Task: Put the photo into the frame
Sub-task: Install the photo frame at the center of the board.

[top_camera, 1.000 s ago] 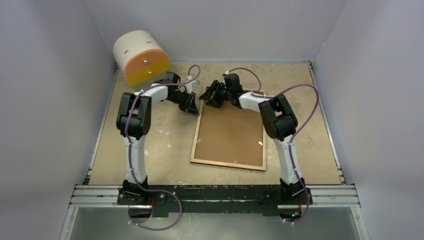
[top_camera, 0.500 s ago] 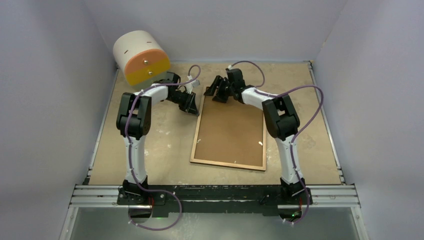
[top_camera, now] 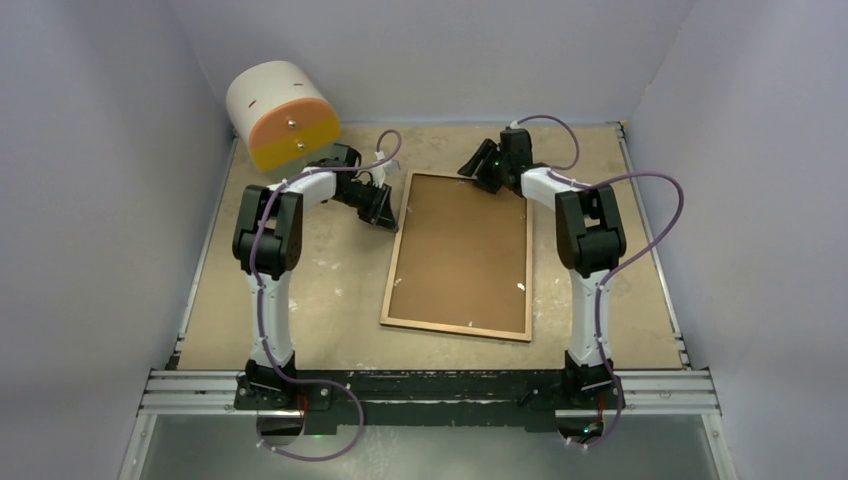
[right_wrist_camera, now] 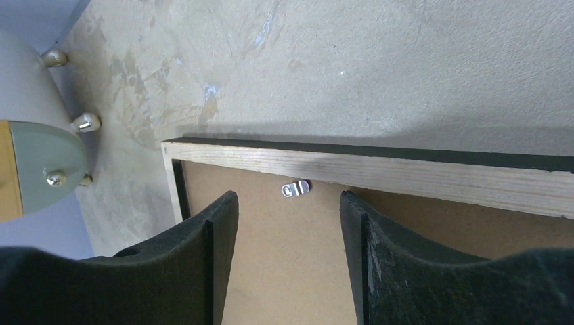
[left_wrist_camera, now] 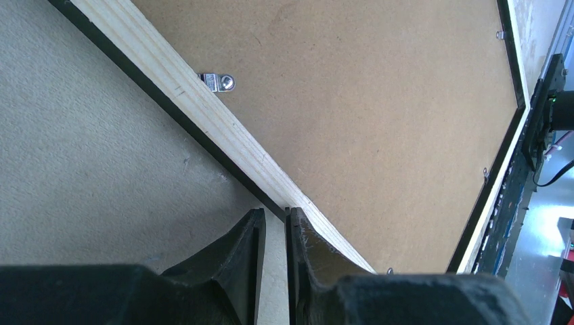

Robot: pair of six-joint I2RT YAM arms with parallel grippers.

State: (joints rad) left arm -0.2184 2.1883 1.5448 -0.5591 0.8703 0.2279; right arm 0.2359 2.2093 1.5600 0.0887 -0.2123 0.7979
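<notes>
The frame (top_camera: 455,327) lies face down a little right of the middle of the desk (top_camera: 300,280), its long sides running roughly from 12 to 6 o'clock. Its pale wooden back rim faces up, and the brown backing panel (top_camera: 462,250) sits inside that rim. The photo is not visible in any view. If it is already loaded it would be hidden under the panel, so its place cannot be told from here. The left claw (left_wrist_camera: 274,217) is at the frame's left rim with its fingers almost pressed together. The black outer edge of the rim runs straight up to one of them, with only bare table in the thin slot between them, so it appears to be resting against the rim there, probably to stop the frame sliding while the other arm works. The right claw (right_wrist_camera: 288,196) is spread and holds nothing. It hovers over the far rim at about 1 o'clock, and in its wrist view a small metal turn clip (right_wrist_camera: 296,188) lies between its fingers. That position suggests the clip is its target, though the pictures do not show whether it is to be swung over the panel or off it. A second clip (left_wrist_camera: 218,81) sits on the left rim, lying over the panel. A white drum with an orange face (top_camera: 280,110) stands at the desk's 10 o'clock corner, well apart from the work.
</notes>
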